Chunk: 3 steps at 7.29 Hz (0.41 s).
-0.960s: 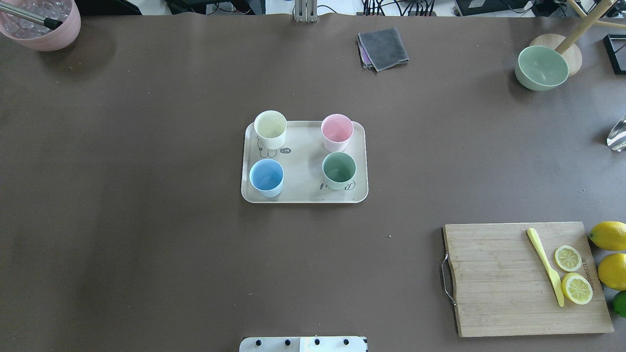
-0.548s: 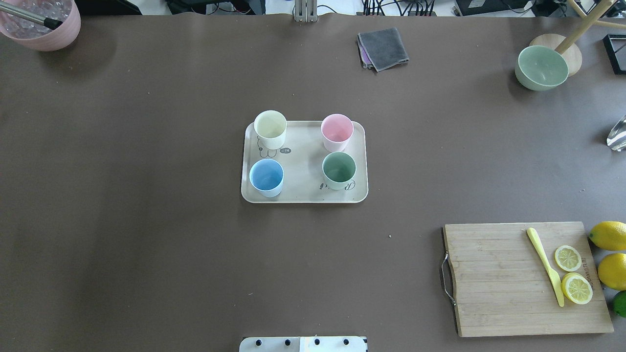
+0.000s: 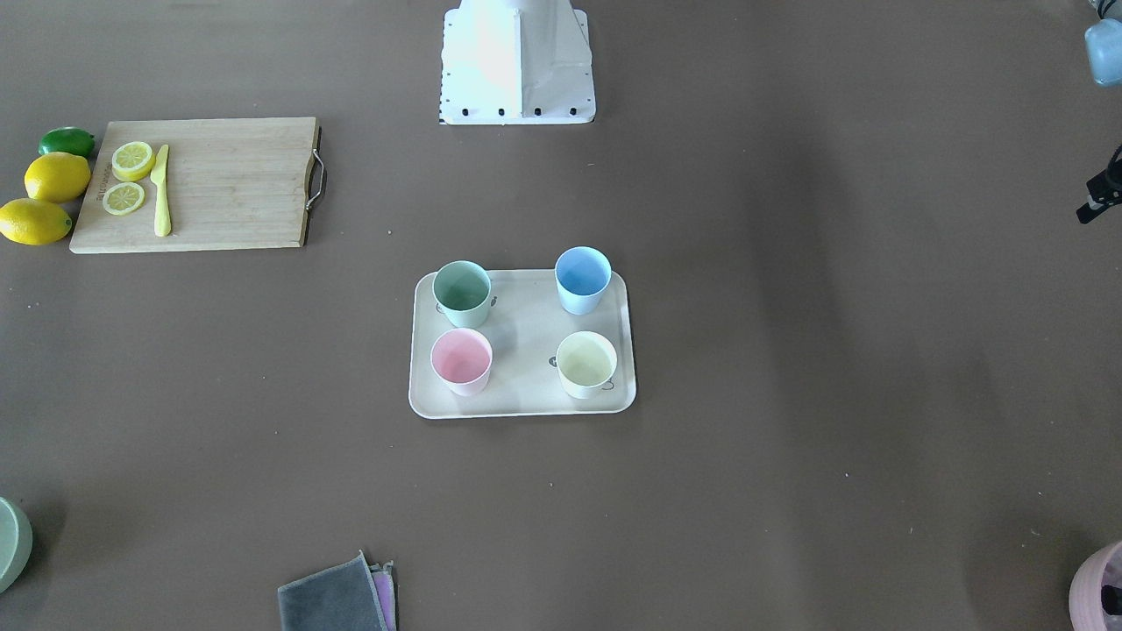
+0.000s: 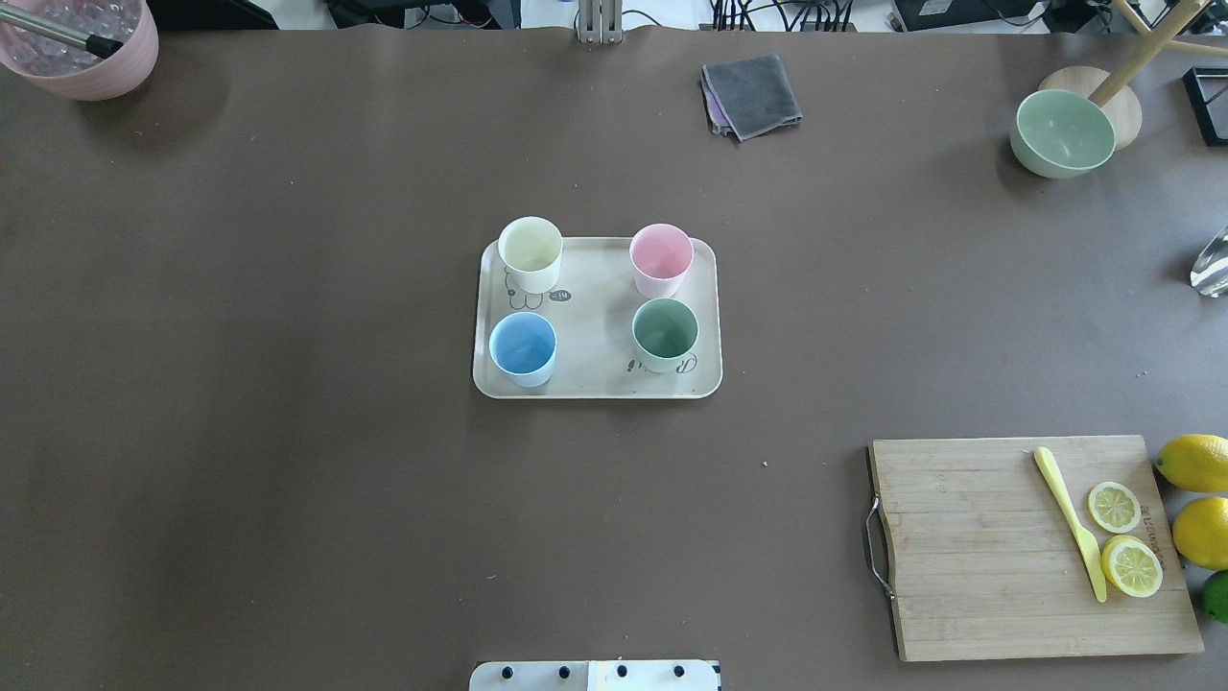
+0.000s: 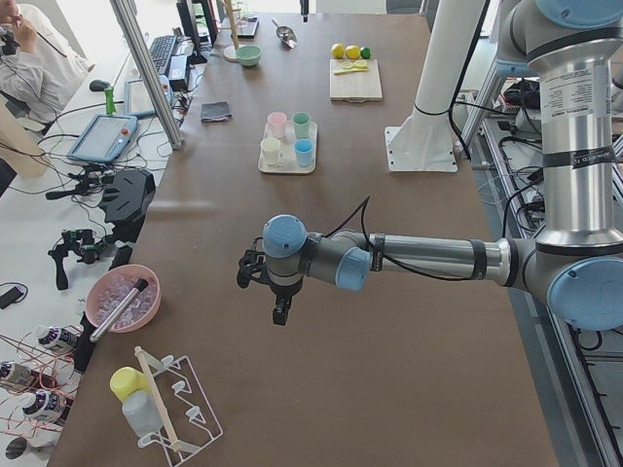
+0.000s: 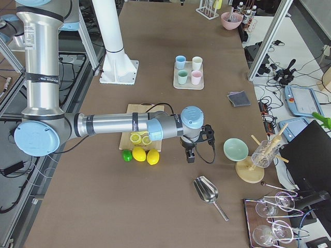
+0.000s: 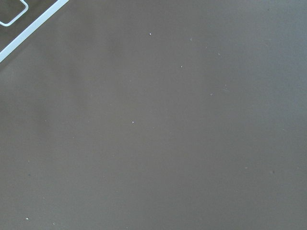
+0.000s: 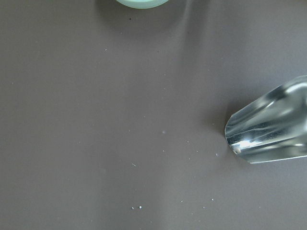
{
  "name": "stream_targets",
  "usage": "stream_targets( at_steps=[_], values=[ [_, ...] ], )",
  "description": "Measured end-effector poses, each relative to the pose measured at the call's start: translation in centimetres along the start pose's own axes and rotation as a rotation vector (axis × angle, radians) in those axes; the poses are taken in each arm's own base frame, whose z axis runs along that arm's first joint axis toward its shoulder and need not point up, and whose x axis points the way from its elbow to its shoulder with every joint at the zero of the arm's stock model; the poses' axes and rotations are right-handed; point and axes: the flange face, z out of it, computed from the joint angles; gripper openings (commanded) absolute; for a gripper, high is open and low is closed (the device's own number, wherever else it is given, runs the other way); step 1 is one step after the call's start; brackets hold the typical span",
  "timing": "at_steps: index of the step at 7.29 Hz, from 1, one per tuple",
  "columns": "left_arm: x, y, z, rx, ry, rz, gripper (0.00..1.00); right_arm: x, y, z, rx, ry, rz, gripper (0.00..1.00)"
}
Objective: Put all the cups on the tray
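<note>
The beige tray (image 4: 595, 317) lies at the table's middle. All four cups stand upright on it: cream-yellow (image 4: 530, 251), pink (image 4: 661, 257), light blue (image 4: 523, 347) and mint green (image 4: 665, 333). They also show in the front view on the tray (image 3: 526, 350). My left gripper (image 5: 280, 306) hangs over bare table far to the left of the tray. My right gripper (image 6: 190, 155) hangs far to the right, near the metal scoop. Both show only in the side views, and both are open. Neither holds a cup.
A wooden cutting board (image 4: 1027, 547) with a yellow knife and lemon slices lies front right, whole lemons (image 4: 1194, 461) beside it. A green bowl (image 4: 1062, 132) stands back right, a grey cloth (image 4: 753, 94) at the back, a pink container (image 4: 82, 43) back left. A metal scoop (image 6: 207, 191) lies toward the right end.
</note>
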Motion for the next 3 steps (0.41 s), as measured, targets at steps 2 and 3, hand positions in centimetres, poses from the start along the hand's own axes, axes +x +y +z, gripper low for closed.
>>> stream_targets(
  at_steps=[2,3],
  values=[
    [-0.23,-0.05,-0.16,0.004,-0.011,0.059,0.98,0.67,0.03,-0.09,0.003,0.022,0.009,1.00],
    [-0.16,-0.12,-0.26,0.008,-0.013,0.071,0.98,0.78,0.02,-0.07,0.004,0.028,0.010,1.00]
  ],
)
